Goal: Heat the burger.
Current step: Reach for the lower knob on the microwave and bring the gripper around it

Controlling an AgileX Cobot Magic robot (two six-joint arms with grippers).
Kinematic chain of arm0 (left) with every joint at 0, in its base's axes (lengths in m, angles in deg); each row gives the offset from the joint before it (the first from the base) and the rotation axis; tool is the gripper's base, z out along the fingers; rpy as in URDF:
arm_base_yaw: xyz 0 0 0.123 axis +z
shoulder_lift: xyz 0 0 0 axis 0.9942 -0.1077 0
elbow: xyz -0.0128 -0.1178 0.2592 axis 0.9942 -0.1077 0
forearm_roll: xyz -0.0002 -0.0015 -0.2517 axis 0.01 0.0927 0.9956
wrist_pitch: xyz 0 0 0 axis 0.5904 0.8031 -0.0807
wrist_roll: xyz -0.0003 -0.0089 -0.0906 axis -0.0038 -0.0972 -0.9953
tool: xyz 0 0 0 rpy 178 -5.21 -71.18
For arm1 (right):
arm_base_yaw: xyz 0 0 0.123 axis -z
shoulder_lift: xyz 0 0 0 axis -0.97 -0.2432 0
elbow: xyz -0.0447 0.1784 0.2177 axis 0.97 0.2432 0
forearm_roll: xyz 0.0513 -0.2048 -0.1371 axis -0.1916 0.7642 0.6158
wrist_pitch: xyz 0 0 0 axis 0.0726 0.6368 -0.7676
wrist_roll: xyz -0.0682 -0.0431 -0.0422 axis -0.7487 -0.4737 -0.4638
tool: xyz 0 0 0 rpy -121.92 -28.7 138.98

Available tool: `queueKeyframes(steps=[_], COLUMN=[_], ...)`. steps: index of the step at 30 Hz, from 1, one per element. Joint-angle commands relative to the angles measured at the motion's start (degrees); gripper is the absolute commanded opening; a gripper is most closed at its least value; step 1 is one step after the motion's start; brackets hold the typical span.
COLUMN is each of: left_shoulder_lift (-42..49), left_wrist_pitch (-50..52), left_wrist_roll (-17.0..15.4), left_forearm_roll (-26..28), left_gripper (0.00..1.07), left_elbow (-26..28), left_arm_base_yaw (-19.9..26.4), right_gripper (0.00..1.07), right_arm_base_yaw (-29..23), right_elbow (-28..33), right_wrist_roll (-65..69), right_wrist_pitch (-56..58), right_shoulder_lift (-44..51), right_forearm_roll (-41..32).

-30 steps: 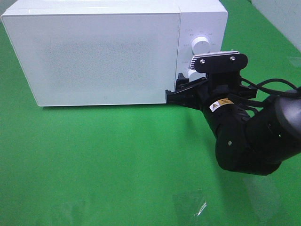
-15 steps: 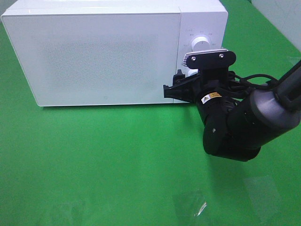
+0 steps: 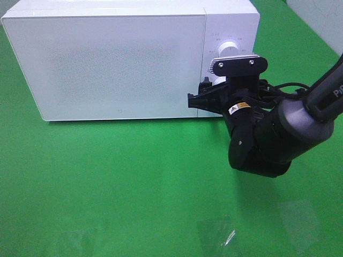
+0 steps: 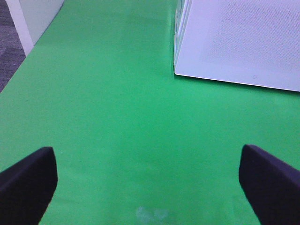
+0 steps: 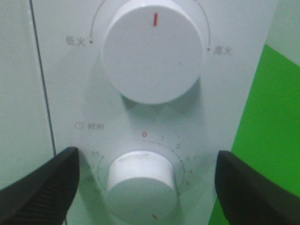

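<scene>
Found a white microwave [image 3: 134,6] at the far side of the green tabletop [image 3: 134,176], with its door [image 3: 112,64] shut and its control panel [image 3: 229,29] at the right end. Could not tell where the burger was: saw it in no view, and made out nothing through the frosted door.

Saw the right pincer [image 5: 146,168] up against the lower part of the control panel, on a dark arm [image 3: 278,139] reaching in from the right. Noted its jaws spread fairly wide, one finger to either side of the timer knob [image 5: 142,180], with a gap showing on each side and nothing gripped. Could not tell whether the tips touched the panel. Noted the knob's red mark low down, away from the 0 at the top of its scale. Saw the larger power knob [image 5: 150,56] just above, red mark pointing straight up.

Found the left pincer [image 4: 149,183] fully spread over bare tabletop, off the microwave's near left corner and well apart from it, holding nothing.
</scene>
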Motion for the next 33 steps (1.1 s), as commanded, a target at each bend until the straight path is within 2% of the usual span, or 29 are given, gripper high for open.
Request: queueKeyframes(steps=[1,9,11,13,14,15,16,17,18,19,20,21,22,24,29,31,33], left_shoulder_lift=[0.9,0.9,0.9,0.9,0.9,0.9,0.9,0.9,0.9,0.9,0.9,0.9,0.9,0.9,0.9,0.9,0.9], left_wrist_pitch=[1.0,1.0,1.0,1.0,1.0,1.0,1.0,1.0,1.0,1.0,1.0,1.0,1.0,1.0,1.0,1.0,1.0], left_wrist_roll=[0.0,0.0,0.0,0.0,0.0,0.0,0.0,0.0,0.0,0.0,0.0,0.0,0.0,0.0,0.0,0.0,0.0], left_forearm_roll=[0.3,0.3,0.3,0.3,0.3,0.3,0.3,0.3,0.3,0.3,0.3,0.3,0.3,0.3,0.3,0.3,0.3], left_gripper=[1.0,1.0,1.0,1.0,1.0,1.0,1.0,1.0,1.0,1.0,1.0,1.0,1.0,1.0,1.0,1.0,1.0], left_elbow=[-0.1,-0.1,-0.1,-0.1,-0.1,-0.1,-0.1,-0.1,-0.1,-0.1,-0.1,-0.1,-0.1,-0.1,-0.1,-0.1,-0.1], left_arm_base_yaw=[0.1,0.1,0.1,0.1,0.1,0.1,0.1,0.1,0.1,0.1,0.1,0.1,0.1,0.1,0.1,0.1,0.1], right_gripper=[0.76,0.75,0.71,0.61,0.61,0.51,0.51,0.37,0.37,0.2,0.2,0.09,0.04,0.0,0.0,0.0,0.0], right_arm_base_yaw=[0.6,0.6,0.6,0.6,0.6,0.6,0.6,0.6,0.6,0.6,0.6,0.6,0.6,0.6,0.5,0.5,0.5], right_elbow=[-1.7,-2.0,-2.0,-2.0,-2.0,-2.0,-2.0,-2.0,-2.0,-2.0,-2.0,-2.0,-2.0,-2.0,-1.9,-1.9,-1.9], right_wrist_roll=[-0.8,-0.8,-0.8,-0.8,-0.8,-0.8,-0.8,-0.8,-0.8,-0.8,-0.8,-0.8,-0.8,-0.7,3.4,8.5,22.5], right_wrist_pitch=[-5.3,-5.5,-6.0,-6.1,-6.1,-5.8,-5.8,-5.1,-5.1,-5.0,-5.0,-5.0,-5.0,-5.0,-5.0,-5.0,-5.8], right_shoulder_lift=[-1.0,-1.4,-1.4,-1.4,-1.4,-1.4,-1.4,-1.4,-1.4,-1.4,-1.4,-1.4,-1.4,-1.4,-1.4,-1.4,-1.4], right_forearm_roll=[1.3,1.3,1.1,1.1,1.1,1.1,1.1,1.1,1.1,1.2,1.2,1.3,1.5,1.7,3.6,4.9,7.9])
